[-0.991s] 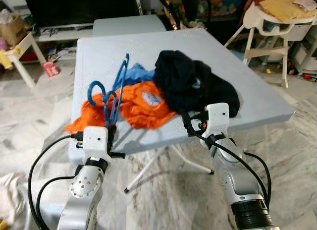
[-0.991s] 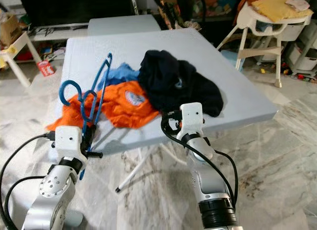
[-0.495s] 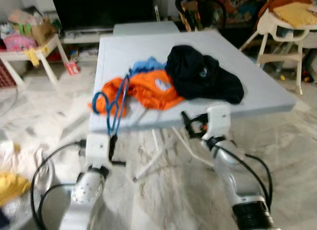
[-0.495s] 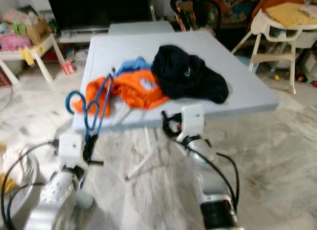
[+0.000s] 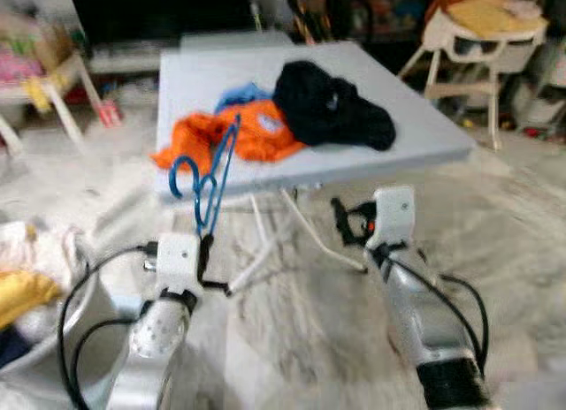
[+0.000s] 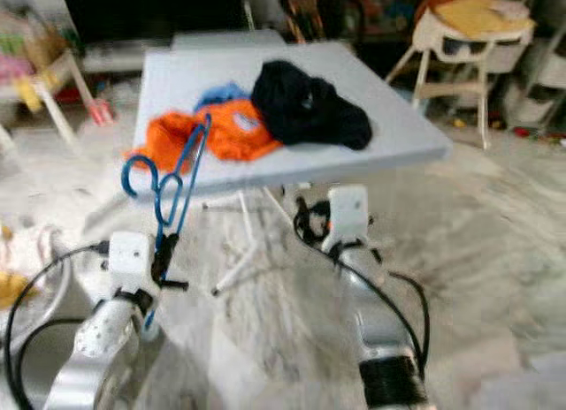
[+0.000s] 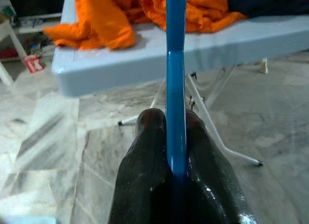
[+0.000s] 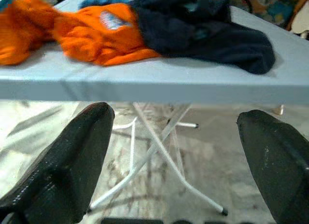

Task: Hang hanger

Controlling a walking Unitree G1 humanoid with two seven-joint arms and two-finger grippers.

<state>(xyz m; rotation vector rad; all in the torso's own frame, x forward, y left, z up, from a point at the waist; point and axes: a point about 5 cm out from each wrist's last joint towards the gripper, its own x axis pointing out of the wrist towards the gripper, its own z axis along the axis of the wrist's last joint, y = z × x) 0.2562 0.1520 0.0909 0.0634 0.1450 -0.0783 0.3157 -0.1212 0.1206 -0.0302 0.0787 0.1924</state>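
Note:
A blue plastic hanger [image 5: 209, 182] stands upright in front of the table, its lower bar pinched in my left gripper [image 5: 205, 248], which is shut on it. In the left wrist view the blue bar [image 7: 175, 79] runs straight up between the two black fingers [image 7: 149, 166]. My right gripper [image 5: 343, 226] is held low before the table's front edge, open with nothing between its fingers [image 8: 72, 161]. The pictures are blurred.
A grey folding table [image 5: 416, 127] carries an orange garment [image 5: 252, 136], a blue one [image 5: 237, 96] and a dark one [image 5: 332, 110]. A white high chair [image 5: 473, 48] stands at the right rear, a basin with clothes [image 5: 31, 313] on the marble floor at the left.
The whole view has pulled back from the table and grown blurred, so the camera has moved. The hanger stays in the left gripper, now clear of the clothes. The right gripper stays open.

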